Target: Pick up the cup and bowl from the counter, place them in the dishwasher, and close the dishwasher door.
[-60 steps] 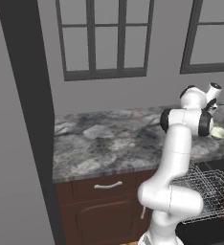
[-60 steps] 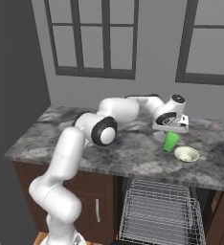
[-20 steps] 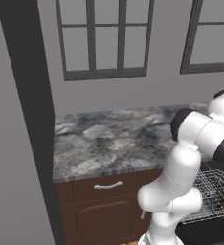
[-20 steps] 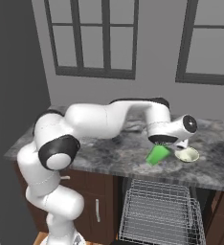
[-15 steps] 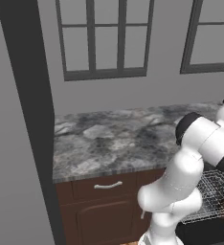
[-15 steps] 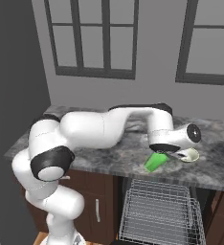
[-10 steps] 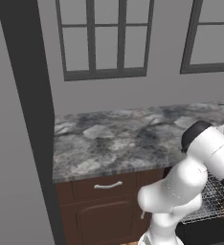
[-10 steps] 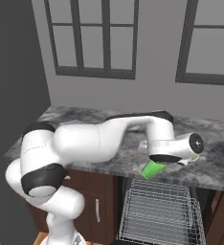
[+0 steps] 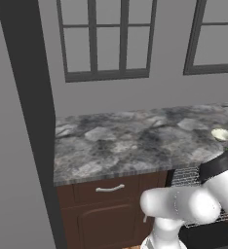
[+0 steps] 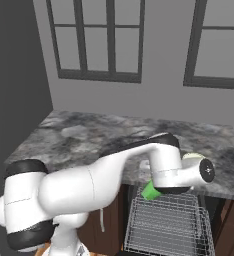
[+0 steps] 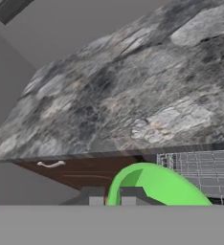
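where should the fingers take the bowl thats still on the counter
Grip the bowl by its whitish rim, coming from straight above with one finger inside and one outside. It sits upright and shallow on the counter, so its low walls offer little to clamp from the side. The gripper is now shut on the cup.

Cup (image 10: 149, 191) no longer on tabletop (image 10: 89, 135) beside bowl (image 9: 221, 134); now gripped in gripper (image 11: 113, 196), carried off front edge, hanging above dishwasher rack (image 10: 169, 225). Arm swung lower.
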